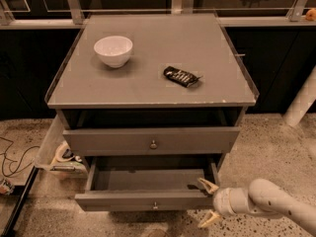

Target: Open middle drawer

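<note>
The middle drawer (pixel 123 201) is pulled out of the grey cabinet, showing a plain grey interior (pixel 148 179) and a small round knob (pixel 155 206) at the centre of its front. Above it, the taller front with a bigger knob (pixel 153 144) stands only slightly out. My gripper (pixel 207 203) is at the right end of the middle drawer's front. It is open, with one tan finger (pixel 208 185) above the front's top edge and the other below it. My white arm (pixel 276 204) comes in from the lower right.
A white bowl (pixel 113 50) and a black snack packet (pixel 181 76) lie on the cabinet top (pixel 153 90). A side tray (pixel 49 147) with tape rolls hangs at the cabinet's left. Cables (pixel 12 157) lie on the floor at the left. A white post (pixel 302 102) stands at the right.
</note>
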`<state>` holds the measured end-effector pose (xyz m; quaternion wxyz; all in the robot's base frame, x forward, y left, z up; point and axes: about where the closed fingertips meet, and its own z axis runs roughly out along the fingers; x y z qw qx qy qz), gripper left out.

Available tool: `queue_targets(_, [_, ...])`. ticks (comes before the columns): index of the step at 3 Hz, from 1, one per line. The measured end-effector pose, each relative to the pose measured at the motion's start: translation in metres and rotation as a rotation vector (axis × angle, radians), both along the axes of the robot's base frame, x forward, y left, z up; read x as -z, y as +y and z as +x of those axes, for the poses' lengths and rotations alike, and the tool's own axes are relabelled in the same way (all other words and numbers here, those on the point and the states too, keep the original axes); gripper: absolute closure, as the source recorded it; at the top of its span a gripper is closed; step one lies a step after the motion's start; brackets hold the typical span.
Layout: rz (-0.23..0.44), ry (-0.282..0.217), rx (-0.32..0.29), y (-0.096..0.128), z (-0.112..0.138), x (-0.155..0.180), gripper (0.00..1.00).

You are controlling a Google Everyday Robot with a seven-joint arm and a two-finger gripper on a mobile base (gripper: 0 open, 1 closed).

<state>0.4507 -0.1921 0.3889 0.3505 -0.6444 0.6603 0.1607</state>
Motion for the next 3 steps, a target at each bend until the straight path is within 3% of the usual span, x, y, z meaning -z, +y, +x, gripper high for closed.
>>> queue_targets(3, [0.0, 0.0, 0.0, 0.0012, -0.0001, -0.0106, 0.85])
